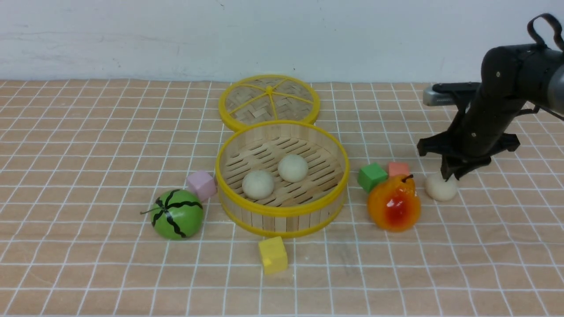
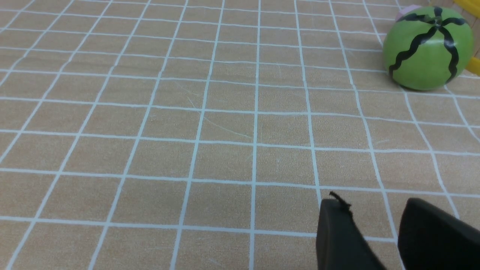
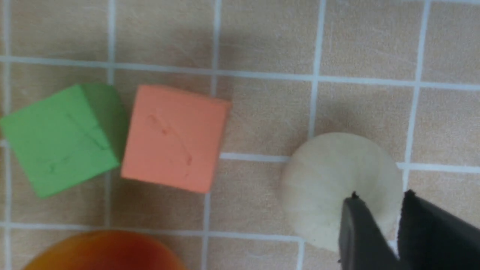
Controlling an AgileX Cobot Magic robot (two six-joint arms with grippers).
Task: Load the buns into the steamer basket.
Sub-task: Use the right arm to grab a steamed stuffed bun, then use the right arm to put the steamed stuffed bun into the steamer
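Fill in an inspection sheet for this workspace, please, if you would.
Surface: checked tablecloth, flat.
Job's things: two buns in the steamer basket; third bun on the cloth beside the pear.
Clutter: lid, toy watermelon, pink cube, green cube, orange cube, yellow cube.
Grippers: right gripper at the third bun's top, jaws close together; left gripper low over bare cloth, holding nothing.
Cables: black loop on the right arm.
Surroundings: white wall.

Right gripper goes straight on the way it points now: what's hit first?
The loose bun, directly under the right gripper. The gripper looks almost on it already, but contact is unclear.
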